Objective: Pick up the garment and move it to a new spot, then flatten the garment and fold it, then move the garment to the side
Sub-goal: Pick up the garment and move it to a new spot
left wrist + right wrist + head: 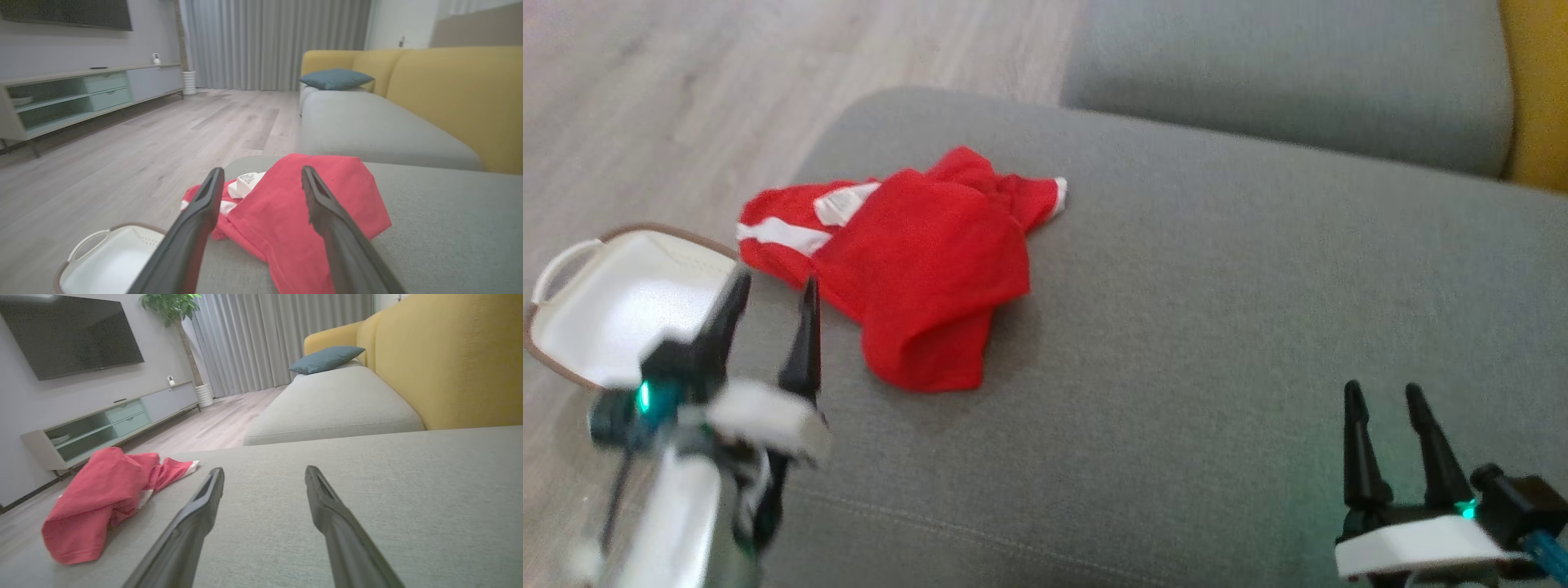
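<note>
Living room, pretty clearly. Up-left of the fingers of the right gripper (264, 470) there's a wall TV (71, 332) over a low media console (110, 420), a potted plant (171, 306) and long grey curtains (265, 339); straight past them, a grey-and-yellow sofa (335, 404) with a teal cushion (325, 359), plus wood flooring (212, 428).

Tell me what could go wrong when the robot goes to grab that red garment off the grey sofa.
1. The garment is bunched in overlapping folds, so the open left gripper might pinch several layers and lift it twisted.
2. It lies near the cushion edge, beside the white basket; a nudge could slide it off.
3. The open right gripper sits far off, so a one-sided lift seems likely.
</note>
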Tool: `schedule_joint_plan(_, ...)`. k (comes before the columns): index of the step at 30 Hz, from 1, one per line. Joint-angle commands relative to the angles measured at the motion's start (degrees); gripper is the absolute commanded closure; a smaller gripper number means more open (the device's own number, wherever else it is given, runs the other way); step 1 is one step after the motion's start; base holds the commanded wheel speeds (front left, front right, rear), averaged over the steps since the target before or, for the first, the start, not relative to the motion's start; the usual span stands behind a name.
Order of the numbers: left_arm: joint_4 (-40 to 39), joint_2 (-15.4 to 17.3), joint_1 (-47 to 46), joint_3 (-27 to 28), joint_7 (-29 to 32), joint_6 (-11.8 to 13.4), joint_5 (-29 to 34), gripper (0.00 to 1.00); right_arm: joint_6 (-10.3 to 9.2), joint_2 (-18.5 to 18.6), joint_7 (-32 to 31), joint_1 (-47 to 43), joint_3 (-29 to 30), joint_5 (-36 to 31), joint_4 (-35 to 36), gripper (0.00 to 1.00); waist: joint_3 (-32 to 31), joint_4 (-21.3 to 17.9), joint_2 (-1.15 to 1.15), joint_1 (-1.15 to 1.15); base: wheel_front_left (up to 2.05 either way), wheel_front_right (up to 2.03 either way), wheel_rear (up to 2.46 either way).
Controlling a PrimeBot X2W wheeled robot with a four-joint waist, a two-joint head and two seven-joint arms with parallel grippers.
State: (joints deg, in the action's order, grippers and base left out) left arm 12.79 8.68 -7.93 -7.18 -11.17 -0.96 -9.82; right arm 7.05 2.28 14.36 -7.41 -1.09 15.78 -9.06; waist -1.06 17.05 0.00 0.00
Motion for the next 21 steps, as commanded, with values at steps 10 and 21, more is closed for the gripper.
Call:
schedule_joint_plan(10,13.41,9.9,-30.64,-7.22,19.93,-6.47,-7.25,0.0,0.44,0.6,0.63,8.33,1.56,-2.79,4.72,0.0,11.1,-7.55,0.0,0.0,0.0,0.0,0.0)
schedule_joint_plan(21,27.55,15.69,-43.4,-12.91,28.27,-6.51,-13.92,0.0,0.44,0.6,0.63,10.92,1.02,-2.82,6.35,0.0,17.14,-12.48,0.0,0.0,0.0,0.0,0.0)
